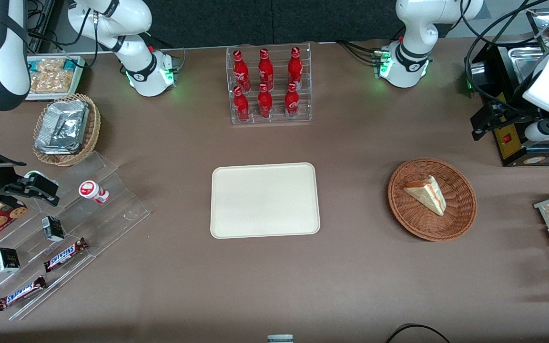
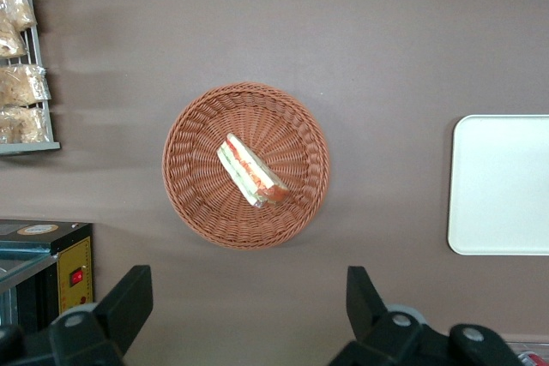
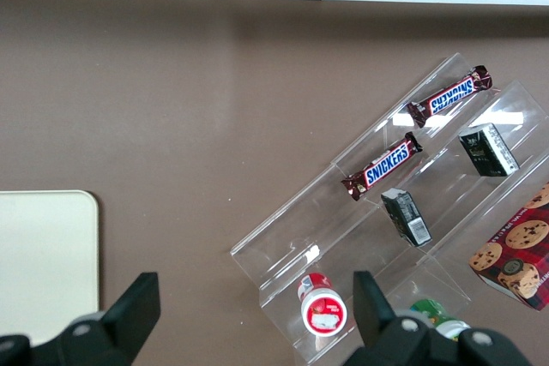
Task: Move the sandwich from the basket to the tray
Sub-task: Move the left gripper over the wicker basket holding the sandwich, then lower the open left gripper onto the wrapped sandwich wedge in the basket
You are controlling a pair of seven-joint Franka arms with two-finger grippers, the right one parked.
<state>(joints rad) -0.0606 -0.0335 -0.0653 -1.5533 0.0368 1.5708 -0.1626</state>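
Sandwich (image 2: 251,173): lies in basket (image 2: 193,126); gripper (image 2: 249,302) spread wide, empty, high above; descend centred, fingers spanning the wedge's flat faces; tray (image 1: 265,200) awaits

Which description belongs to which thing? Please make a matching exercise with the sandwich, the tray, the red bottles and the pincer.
Things:
1. sandwich
2. tray
3. red bottles
4. pincer

Descriptions:
A. standing in a clear rack
B. open, high above the table near the basket
C. lying in the basket
D. bare, with nothing on it

Pairs: 1-C, 2-D, 3-A, 4-B
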